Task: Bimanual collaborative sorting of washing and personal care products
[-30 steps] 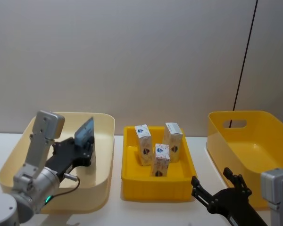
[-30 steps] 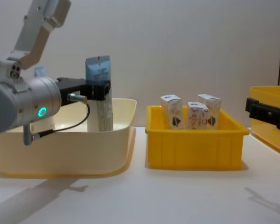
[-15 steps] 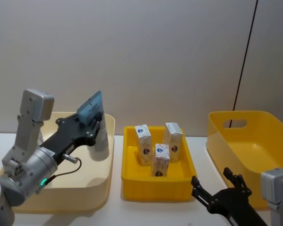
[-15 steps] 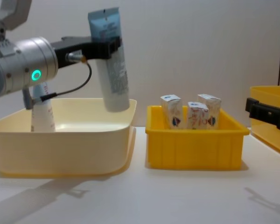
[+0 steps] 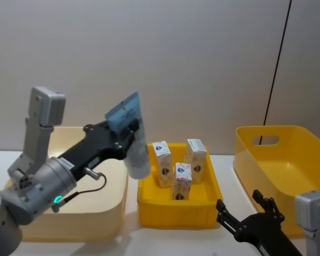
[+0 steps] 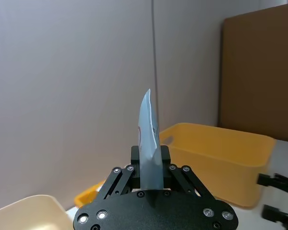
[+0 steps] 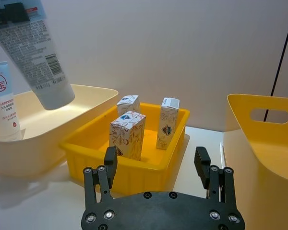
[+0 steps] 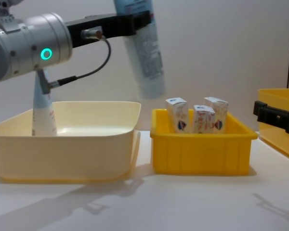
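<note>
Standing upright, one pale-blue tube (image 8: 42, 115) was at the left wall of the cream bin (image 8: 86, 149). The left gripper (image 8: 143, 21) pinched a second tube (image 8: 147, 57) near its crimped top end and held it tilted in the air, above that bin's right rim and the left edge of the small yellow bin (image 8: 202, 154), where three cartons (image 8: 197, 118) stood. Low at the right, the right gripper (image 7: 156, 160) had its fingers spread, beside the large yellow bin (image 5: 277, 160).

Cream bin (image 8: 62, 154) left, small yellow bin (image 8: 202, 154) centre, large yellow bin (image 5: 293, 170) right, side by side on white table (image 8: 183, 202); grey wall (image 5: 176, 64) behind; thin dark vertical line (image 5: 277, 58), possibly cable.
</note>
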You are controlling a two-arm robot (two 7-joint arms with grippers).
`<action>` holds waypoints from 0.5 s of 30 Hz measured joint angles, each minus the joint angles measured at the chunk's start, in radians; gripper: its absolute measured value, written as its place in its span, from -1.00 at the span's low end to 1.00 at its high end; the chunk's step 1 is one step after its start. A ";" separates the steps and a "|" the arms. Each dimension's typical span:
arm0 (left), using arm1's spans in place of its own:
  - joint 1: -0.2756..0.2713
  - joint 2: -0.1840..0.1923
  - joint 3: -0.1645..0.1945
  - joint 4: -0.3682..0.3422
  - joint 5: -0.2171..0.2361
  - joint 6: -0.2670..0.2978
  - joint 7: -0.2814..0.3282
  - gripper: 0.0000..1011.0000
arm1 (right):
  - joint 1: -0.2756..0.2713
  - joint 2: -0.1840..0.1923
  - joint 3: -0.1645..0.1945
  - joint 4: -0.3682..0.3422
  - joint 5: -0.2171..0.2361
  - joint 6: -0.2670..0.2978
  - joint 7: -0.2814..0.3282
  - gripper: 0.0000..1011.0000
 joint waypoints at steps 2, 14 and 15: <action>-0.003 -0.001 0.006 -0.001 -0.011 0.011 -0.013 -0.57 | 0.000 0.000 0.000 0.000 0.000 0.000 0.000 0.98; -0.017 -0.020 0.063 -0.003 -0.035 0.065 -0.043 -0.57 | 0.000 0.000 0.000 0.000 0.000 0.000 0.000 0.98; -0.018 -0.021 0.066 -0.003 -0.034 0.066 -0.040 -0.57 | 0.000 0.000 0.000 0.000 0.000 0.000 0.000 0.98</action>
